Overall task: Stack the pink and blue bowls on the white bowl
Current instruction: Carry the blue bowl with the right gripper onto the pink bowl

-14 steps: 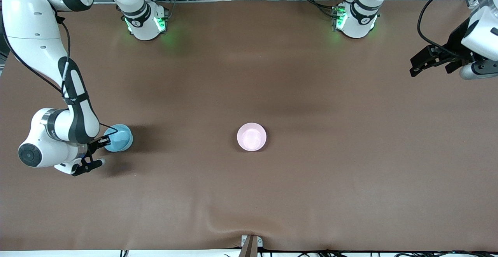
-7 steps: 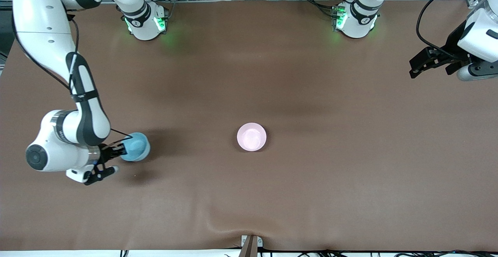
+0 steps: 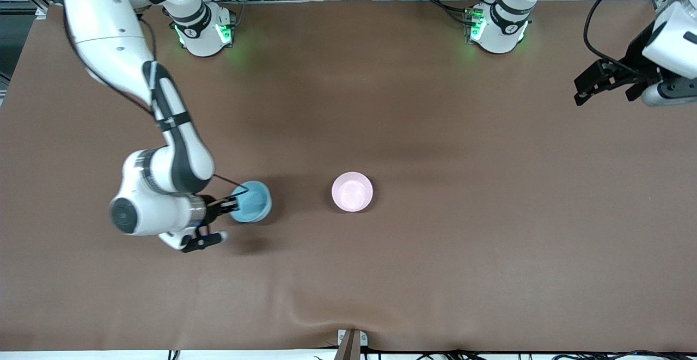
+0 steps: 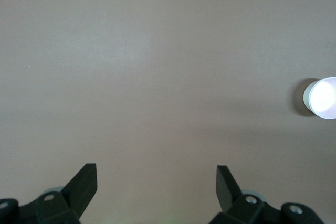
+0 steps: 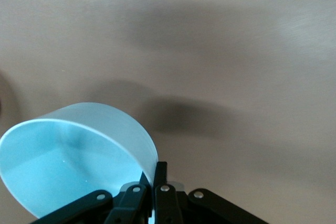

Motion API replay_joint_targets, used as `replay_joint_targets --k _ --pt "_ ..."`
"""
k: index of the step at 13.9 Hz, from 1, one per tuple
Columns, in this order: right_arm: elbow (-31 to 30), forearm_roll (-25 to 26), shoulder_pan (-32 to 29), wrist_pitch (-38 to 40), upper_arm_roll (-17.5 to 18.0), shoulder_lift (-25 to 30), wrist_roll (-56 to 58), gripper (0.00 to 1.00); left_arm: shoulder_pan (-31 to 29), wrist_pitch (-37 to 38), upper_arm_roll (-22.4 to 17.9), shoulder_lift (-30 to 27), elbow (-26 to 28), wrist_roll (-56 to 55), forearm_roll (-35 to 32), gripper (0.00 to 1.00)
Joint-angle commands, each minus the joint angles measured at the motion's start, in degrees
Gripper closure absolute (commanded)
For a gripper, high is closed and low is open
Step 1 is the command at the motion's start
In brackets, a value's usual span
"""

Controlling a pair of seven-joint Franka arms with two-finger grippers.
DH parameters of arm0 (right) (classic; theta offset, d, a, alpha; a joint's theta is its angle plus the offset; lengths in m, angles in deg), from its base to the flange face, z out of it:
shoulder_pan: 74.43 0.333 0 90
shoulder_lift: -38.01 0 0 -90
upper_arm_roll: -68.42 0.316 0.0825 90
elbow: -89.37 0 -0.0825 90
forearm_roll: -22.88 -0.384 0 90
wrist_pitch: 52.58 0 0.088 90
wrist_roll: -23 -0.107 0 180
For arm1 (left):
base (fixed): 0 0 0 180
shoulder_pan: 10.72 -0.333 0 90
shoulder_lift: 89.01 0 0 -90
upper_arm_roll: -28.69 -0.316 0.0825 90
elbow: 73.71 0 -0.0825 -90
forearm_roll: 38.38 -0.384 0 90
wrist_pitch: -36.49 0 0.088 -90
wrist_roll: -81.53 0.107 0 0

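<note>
The light blue bowl (image 3: 251,201) hangs tilted in my right gripper (image 3: 231,205), which is shut on its rim, over the table between the right arm's end and the middle. In the right wrist view the blue bowl (image 5: 73,156) fills the lower corner, with the gripper (image 5: 155,176) pinching its wall. The pale pink bowl (image 3: 352,191) sits upright at the table's middle and also shows in the left wrist view (image 4: 324,97). No separate white bowl shows. My left gripper (image 3: 603,94) waits open and empty over the left arm's end of the table; it also shows in the left wrist view (image 4: 156,179).
The brown table cover (image 3: 435,273) has a small ridge at its edge nearest the front camera. Both arm bases (image 3: 204,30) stand along the edge farthest from that camera.
My right gripper has carried the blue bowl toward the pink bowl at the table's middle. The left arm has hardly moved.
</note>
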Motion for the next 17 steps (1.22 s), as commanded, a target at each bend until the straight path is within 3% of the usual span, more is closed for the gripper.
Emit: replay_joint_targets --k 1,9,12,17 --pt "-0.12 -1.39 2.63 0.26 -0.52 1.08 -6.66 1.0 0.74 0.66 -0.43 -1.98 1.86 0.82 -1.33 0.0" --pt "-0.03 -1.56 12.66 -0.09 -0.52 2.4 -29.42 1.0 0.57 2.51 -0.61 -1.46 1.94 0.12 -1.33 0.0" --pt "2.42 -1.56 14.77 -0.61 -0.52 1.52 -37.51 1.0 -2.6 1.63 -0.35 -0.41 1.77 0.91 -0.89 0.0" --pt "2.78 -4.01 17.58 -7.11 -0.61 0.29 -48.33 1.0 -2.42 0.84 0.18 -0.14 1.24 0.91 -1.24 0.0"
